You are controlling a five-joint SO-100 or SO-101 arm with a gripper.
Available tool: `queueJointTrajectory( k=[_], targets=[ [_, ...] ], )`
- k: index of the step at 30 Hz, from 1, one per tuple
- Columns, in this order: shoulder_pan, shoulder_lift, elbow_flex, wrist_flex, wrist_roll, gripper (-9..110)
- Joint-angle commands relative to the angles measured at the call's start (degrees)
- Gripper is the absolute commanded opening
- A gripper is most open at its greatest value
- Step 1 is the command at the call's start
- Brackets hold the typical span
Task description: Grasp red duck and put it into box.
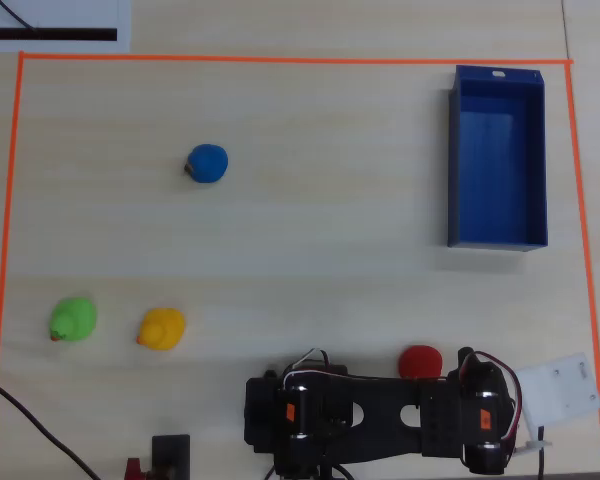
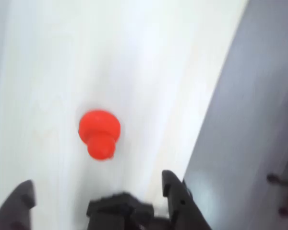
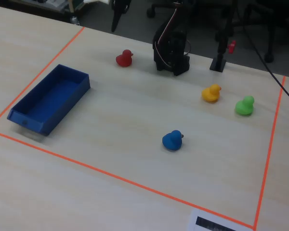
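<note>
The red duck (image 1: 420, 360) sits on the pale wooden table near its front edge in the overhead view, close beside the black arm (image 1: 380, 415). In the wrist view the red duck (image 2: 100, 133) lies ahead of my gripper (image 2: 98, 191), a little beyond the fingertips and roughly centred between them. The jaws stand wide apart with nothing between them. In the fixed view the gripper (image 3: 117, 14) hangs above and behind the red duck (image 3: 124, 58). The blue box (image 1: 497, 240) stands empty at the far right of the overhead view, well away from the duck; in the fixed view the box (image 3: 48, 98) is at the left.
A blue duck (image 1: 208, 163), a green duck (image 1: 73, 320) and a yellow duck (image 1: 162, 329) sit further left in the overhead view. Orange tape (image 1: 280, 58) frames the work area. A white plate (image 1: 565, 390) is mounted on the arm. The table's edge (image 2: 216, 110) runs close on the wrist view's right.
</note>
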Motion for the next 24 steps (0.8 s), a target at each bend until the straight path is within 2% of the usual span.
queueJointTrajectory(
  k=[1,7,14,19,24],
  targets=[
    [0.79,-3.25,-1.49,1.58,-0.79,42],
    [2.37,-16.70,-8.96,3.16,-3.08,47],
    [4.92,-27.95,-12.39,9.05,-6.50,43],
    [3.08,-27.95,-7.47,11.69,-3.08,40],
    [0.35,-21.97,6.15,9.93,-2.29,37]
  ],
)
